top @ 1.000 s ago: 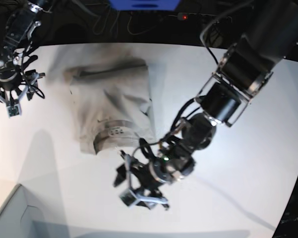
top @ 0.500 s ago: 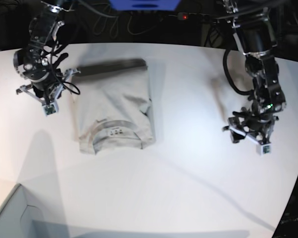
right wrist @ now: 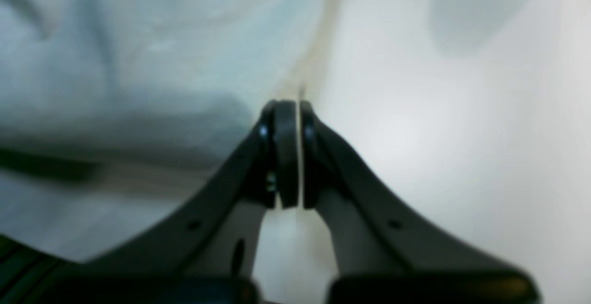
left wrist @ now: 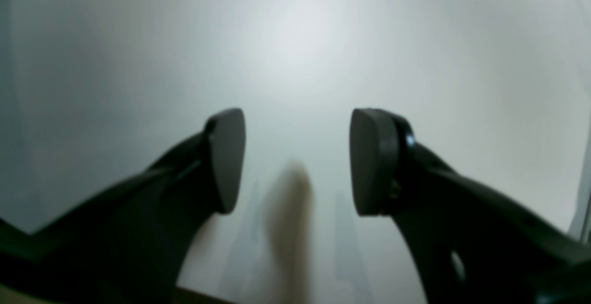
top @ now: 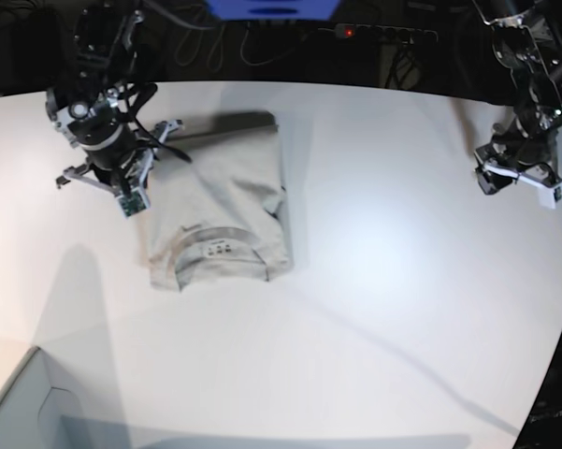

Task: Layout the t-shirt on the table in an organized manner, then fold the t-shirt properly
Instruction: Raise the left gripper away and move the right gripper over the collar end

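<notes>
The light grey-beige t-shirt (top: 220, 196) lies folded into a rectangle on the white table (top: 374, 281), collar and dark label toward the near edge. My right gripper (top: 112, 173) hovers at the shirt's left edge. In the right wrist view it (right wrist: 287, 106) is shut, with the shirt (right wrist: 138, 40) to its left and bare table (right wrist: 438, 133) to its right; no cloth shows between the jaws. My left gripper (top: 516, 176) is far right, away from the shirt. In the left wrist view it (left wrist: 295, 161) is open and empty over blurred table (left wrist: 300, 40).
A grey box corner (top: 19, 412) sits at the near left. Dark cables and a blue object (top: 271, 7) lie beyond the table's far edge. The table's curved edge (top: 556, 346) runs down the right side.
My left arm has swung from the shirt's collar to the table's far right and now sits about as high as before. My right arm has moved rightwards onto the shirt's left edge. The shirt lies flatter.
</notes>
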`<state>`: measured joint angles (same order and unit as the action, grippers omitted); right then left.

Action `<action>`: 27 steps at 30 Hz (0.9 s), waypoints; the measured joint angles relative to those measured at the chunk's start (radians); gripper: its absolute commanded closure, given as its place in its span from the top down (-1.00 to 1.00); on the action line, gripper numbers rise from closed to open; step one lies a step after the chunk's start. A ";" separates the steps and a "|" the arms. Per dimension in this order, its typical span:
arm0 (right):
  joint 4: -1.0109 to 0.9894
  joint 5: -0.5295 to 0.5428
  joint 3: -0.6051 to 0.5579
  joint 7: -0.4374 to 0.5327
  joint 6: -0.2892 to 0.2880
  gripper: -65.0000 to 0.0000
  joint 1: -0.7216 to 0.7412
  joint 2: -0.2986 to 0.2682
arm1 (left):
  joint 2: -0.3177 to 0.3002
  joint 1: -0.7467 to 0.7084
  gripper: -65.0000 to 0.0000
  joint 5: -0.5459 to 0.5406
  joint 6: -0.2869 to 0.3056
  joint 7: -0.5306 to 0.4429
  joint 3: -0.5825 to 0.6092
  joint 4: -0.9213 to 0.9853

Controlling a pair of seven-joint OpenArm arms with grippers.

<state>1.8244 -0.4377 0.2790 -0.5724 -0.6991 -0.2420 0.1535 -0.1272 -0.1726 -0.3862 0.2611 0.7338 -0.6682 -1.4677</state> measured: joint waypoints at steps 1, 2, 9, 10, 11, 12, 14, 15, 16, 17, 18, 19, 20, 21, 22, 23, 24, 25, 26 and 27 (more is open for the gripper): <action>-0.015 0.000 -0.011 0.003 0.000 -1.00 -0.003 0.004 | 0.000 -0.002 0.08 -0.001 0.000 -0.001 0.000 -0.001; -0.029 0.000 -0.015 0.006 0.000 -1.00 -0.003 0.008 | 0.000 -0.002 0.08 0.000 0.000 -0.001 0.000 -0.001; -0.121 0.000 -0.012 0.007 0.000 -1.00 0.007 0.002 | 0.001 -0.014 0.08 0.000 0.000 0.000 0.000 -0.001; -0.136 -0.001 -0.013 0.005 0.000 -1.00 0.014 0.002 | 0.001 -0.013 0.08 0.000 0.000 -0.001 0.000 -0.001; -0.141 -0.001 -0.014 0.005 0.000 -1.00 0.018 0.002 | 0.003 -0.013 0.08 0.000 0.000 -0.002 0.000 -0.001; -0.143 -0.001 -0.014 0.007 0.000 -1.00 0.020 0.002 | 0.003 -0.013 0.08 0.000 0.000 -0.003 0.000 -0.001; -0.148 -0.001 -0.014 0.007 0.000 -1.00 0.025 0.002 | 0.006 -0.013 0.08 0.000 0.000 -0.004 0.000 -0.001; -0.148 -0.001 -0.014 0.008 0.000 -1.00 0.025 0.002 | 0.006 -0.013 0.08 -0.001 0.000 -0.003 0.000 0.000; -0.148 -0.002 -0.018 0.006 0.000 -1.00 0.025 0.002 | 0.006 -0.013 0.08 0.000 0.000 -0.003 0.000 0.000; -0.148 -0.003 -0.026 0.003 0.000 -1.00 0.025 0.000 | 0.006 -0.013 0.08 0.000 0.000 -0.004 0.000 0.002; -0.152 -0.004 -0.040 0.004 0.000 -1.00 0.026 -0.002 | 0.006 -0.013 0.08 0.000 0.000 -0.004 0.000 0.003; -0.163 -0.003 -0.049 0.008 0.000 -1.00 0.027 -0.001 | 0.006 -0.013 0.08 -0.001 0.000 -0.004 0.002 0.003; -0.182 0.000 -0.056 0.012 0.000 -1.00 0.028 -0.001 | 0.006 -0.013 0.08 0.000 0.000 -0.003 0.002 0.004; -0.198 0.000 -0.058 0.017 0.000 -1.00 0.028 0.001 | 0.008 -0.013 0.08 0.000 0.000 -0.004 0.002 0.003; -0.211 0.000 -0.058 0.019 0.000 -1.00 0.028 0.003 | 0.008 -0.013 0.08 0.000 0.000 -0.003 0.002 0.004; -0.219 0.000 -0.058 0.019 0.000 -1.00 0.028 0.002 | 0.008 -0.013 0.08 -0.001 0.000 -0.004 0.002 0.004; -0.219 0.000 -0.057 0.023 0.000 -1.00 0.028 0.002 | 0.008 -0.013 0.08 0.000 0.000 -0.004 0.002 0.003; -0.219 0.000 -0.053 0.033 0.000 -1.00 0.028 0.002 | 0.008 -0.013 0.08 0.000 0.000 -0.004 0.002 0.003; -0.215 0.000 -0.050 0.042 0.000 -1.00 0.028 0.002 | 0.008 -0.013 0.08 0.000 0.000 -0.004 0.002 0.004; -0.200 -0.003 -0.050 0.037 0.000 -1.00 0.026 0.002 | 0.008 -0.013 0.08 0.000 0.000 -0.004 0.002 0.004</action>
<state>1.6245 -0.4408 0.2295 -0.5350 -0.6991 -0.2165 0.1555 -0.1192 -0.1856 -0.3866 0.2611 0.7300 -0.6662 -1.4639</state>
